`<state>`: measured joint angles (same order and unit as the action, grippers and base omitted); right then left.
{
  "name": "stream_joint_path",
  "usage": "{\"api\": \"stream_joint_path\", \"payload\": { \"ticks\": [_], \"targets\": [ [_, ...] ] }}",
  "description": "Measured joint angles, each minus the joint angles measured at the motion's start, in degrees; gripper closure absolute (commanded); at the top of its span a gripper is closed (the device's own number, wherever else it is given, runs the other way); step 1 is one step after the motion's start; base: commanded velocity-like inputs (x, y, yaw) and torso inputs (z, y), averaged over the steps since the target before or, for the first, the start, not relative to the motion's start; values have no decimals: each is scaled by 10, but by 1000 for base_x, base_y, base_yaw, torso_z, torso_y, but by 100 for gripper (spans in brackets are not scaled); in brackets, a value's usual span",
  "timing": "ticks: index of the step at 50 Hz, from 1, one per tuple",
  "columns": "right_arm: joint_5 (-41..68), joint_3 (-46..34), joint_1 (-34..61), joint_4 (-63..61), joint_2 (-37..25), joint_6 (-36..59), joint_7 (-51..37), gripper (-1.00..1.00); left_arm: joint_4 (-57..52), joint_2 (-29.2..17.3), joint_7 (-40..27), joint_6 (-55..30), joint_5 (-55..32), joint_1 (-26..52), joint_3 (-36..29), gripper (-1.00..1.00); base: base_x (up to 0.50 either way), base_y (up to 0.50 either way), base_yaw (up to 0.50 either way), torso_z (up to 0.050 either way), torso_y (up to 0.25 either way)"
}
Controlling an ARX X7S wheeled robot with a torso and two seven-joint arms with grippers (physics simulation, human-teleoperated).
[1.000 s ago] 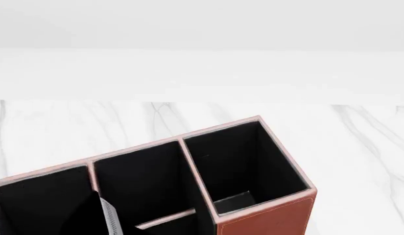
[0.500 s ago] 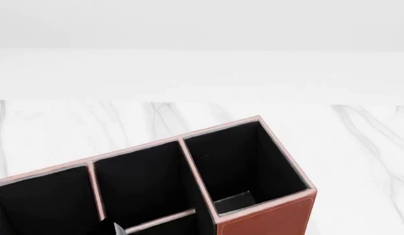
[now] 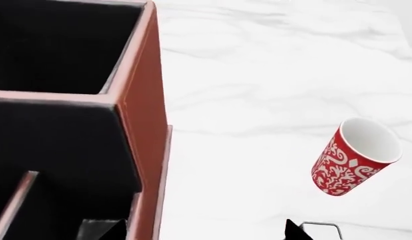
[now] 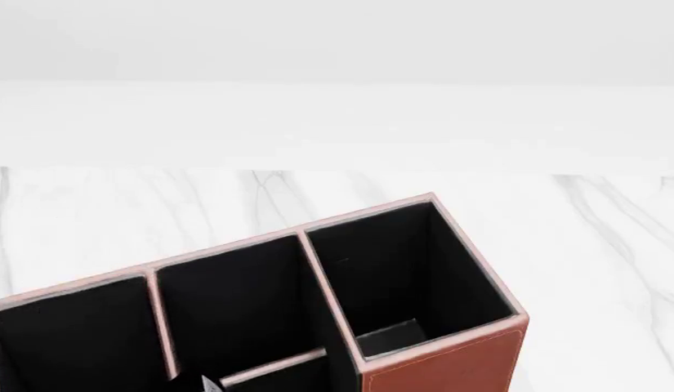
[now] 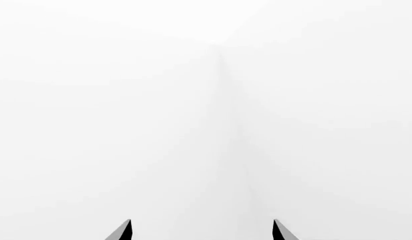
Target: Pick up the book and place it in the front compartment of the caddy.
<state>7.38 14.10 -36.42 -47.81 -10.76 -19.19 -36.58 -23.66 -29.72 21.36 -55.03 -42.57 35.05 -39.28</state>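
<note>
Book [image 4: 209, 384]: only a pale corner shows, on the table outside the caddy [image 4: 446, 367], to its right. My left jaws [image 3: 202, 230] straddle the caddy wall, tips well apart, gripping nothing visible. Right jaws [image 5: 202, 230] wide apart, empty. Mug [image 3: 354, 157] upright on the marble surface [image 3: 259, 75].

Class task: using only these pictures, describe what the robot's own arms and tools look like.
Little shows. In the right wrist view, the right tool appears as two dark, pointed fingertips with grey inner faces. In the left wrist view, the left tool shows similar dark tips. No arms, cables or markings are visible.
</note>
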Motion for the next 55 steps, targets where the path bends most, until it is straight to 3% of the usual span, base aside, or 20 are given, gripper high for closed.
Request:
{"api": "stream_joint_path", "payload": {
  "ticks": [27, 55],
  "targets": [
    [1, -4, 1, 2, -7, 1, -6, -100, -37, 34, -65, -12, -1, -33, -14, -100, 0, 0, 0, 0, 0],
    [0, -7, -1, 0, -13, 0, -12, -100, -63, 42, -87, 14, 45, -78, -86, -100, 0, 0, 0, 0, 0]
  ]
}}
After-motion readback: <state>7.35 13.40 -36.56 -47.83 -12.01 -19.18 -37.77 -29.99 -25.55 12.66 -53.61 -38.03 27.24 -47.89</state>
